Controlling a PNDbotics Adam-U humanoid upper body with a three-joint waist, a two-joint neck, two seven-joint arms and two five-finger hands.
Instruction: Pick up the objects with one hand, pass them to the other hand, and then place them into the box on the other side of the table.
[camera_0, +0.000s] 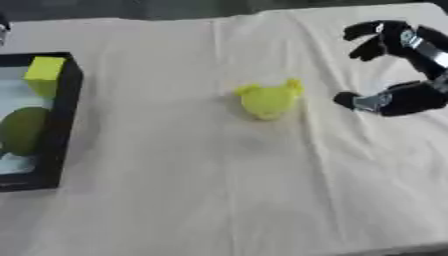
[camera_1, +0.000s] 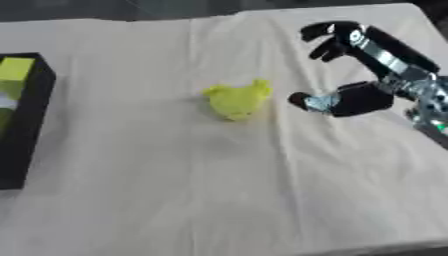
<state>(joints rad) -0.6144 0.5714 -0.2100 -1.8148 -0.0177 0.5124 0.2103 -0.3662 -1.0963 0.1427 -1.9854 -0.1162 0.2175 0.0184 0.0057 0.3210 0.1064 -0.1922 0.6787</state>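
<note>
A small yellow-green toy (camera_0: 268, 99) with two little points on top sits on the cream cloth near the table's middle. My right hand (camera_1: 372, 65) hovers just to its right, fingers and thumb spread wide and curved toward the toy, holding nothing. The thumb tip (camera_1: 308, 101) is a short gap from the toy. A black box (camera_0: 63, 120) stands at the left edge. It holds a yellow block (camera_0: 44, 74) and a green rounded object (camera_0: 22, 131). My left hand just shows at the top left corner of the left eye view.
The cream cloth (camera_0: 219, 190) covers the whole table and has creases running down from the back. The table's far edge runs along the top, the near edge along the bottom right.
</note>
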